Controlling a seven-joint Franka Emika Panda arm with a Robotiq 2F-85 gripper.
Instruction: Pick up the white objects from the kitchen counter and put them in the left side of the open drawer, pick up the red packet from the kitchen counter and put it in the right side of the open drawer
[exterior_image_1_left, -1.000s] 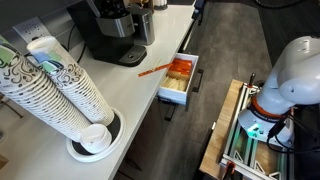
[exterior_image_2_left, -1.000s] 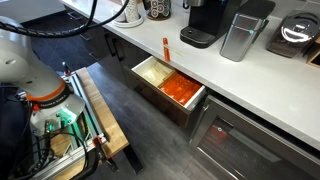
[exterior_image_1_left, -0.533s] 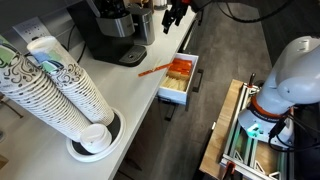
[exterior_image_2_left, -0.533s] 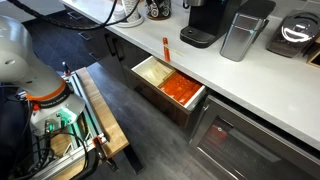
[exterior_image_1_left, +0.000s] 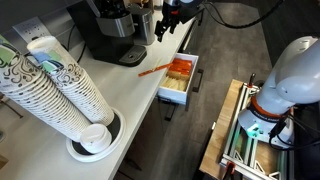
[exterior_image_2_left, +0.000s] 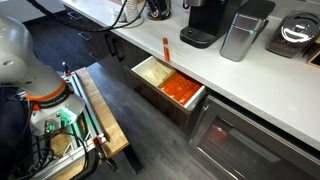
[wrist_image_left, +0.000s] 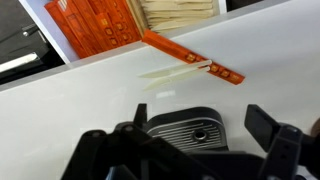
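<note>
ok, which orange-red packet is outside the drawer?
The long thin red packet, lying flat on the kitchen counter; the other orange packets sit heaped inside the open drawer.

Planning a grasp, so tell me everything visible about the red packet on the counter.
The red packet is a long, thin orange-red stick with faint printing, seemingly paper or foil. It lies flat on the pale kitchen counter near its front edge, angled to that edge. Toward one end it meets thin white objects, apparently touching them. Nothing grips it.
</note>
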